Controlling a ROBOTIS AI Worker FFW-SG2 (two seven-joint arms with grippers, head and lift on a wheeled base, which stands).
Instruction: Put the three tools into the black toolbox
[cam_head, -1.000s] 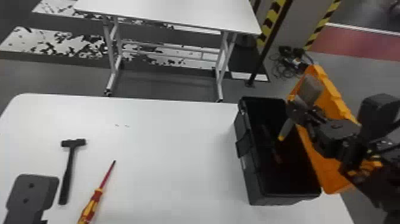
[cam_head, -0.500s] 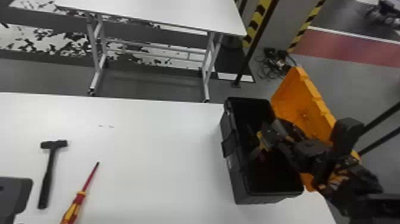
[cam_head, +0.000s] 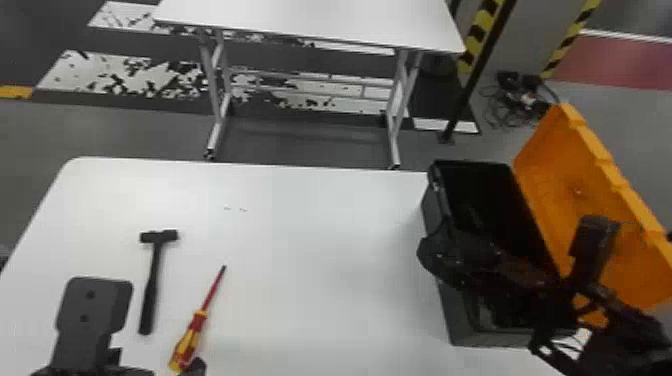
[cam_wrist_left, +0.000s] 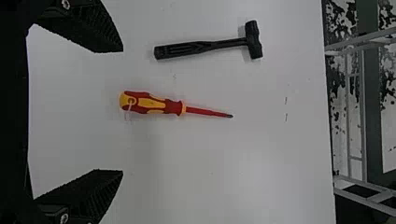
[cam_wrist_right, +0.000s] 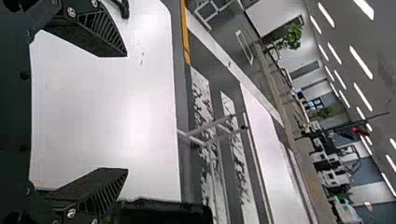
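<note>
The straight-handled black hammer (cam_head: 152, 290) and red-and-yellow plastic screwdriver (cam_head: 187, 340) lie on the smooth white table (cam_head: 310, 260) near the wide-apart, empty left gripper (cam_wrist_left: 123, 111); picking one up looks like the next job. To the right, the empty, wide-apart right gripper (cam_wrist_right: 127, 112) is by the boxy black toolbox (cam_head: 457, 320) with its raised orange lid (cam_head: 565, 175); one tool may already be in.

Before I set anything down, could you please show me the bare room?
The white table is bare between the red-and-yellow screwdriver and the black toolbox, and between the black hammer's head and the far edge. It is crowded near the left fingers, around both tools, and where the black right arm crosses the toolbox.
</note>
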